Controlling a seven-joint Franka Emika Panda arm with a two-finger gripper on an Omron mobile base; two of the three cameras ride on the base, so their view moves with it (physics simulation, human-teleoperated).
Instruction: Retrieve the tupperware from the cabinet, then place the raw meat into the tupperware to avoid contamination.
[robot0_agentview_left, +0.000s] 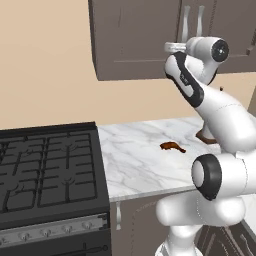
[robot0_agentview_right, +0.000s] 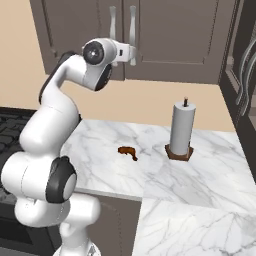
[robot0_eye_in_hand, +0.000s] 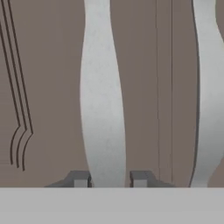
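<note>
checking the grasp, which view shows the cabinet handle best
The hand view: the handle runs up between the gripper fingertips. The right base view shows it beside the wrist; the left base view shows its top above the arm.

arm raised high, tool (robot0_eye_in_hand: 107, 179) level, fingers clamped narrow

The dark grey-brown panelled wall cabinet (robot0_agentview_right: 170, 35) was shut, its interior barred by both doors. Open marble counter (robot0_agentview_right: 200, 175) was left around the small reddish-brown raw meat (robot0_agentview_right: 128, 152); the tall white paper towel roll (robot0_agentview_right: 181, 131) stood upright near it.
</note>
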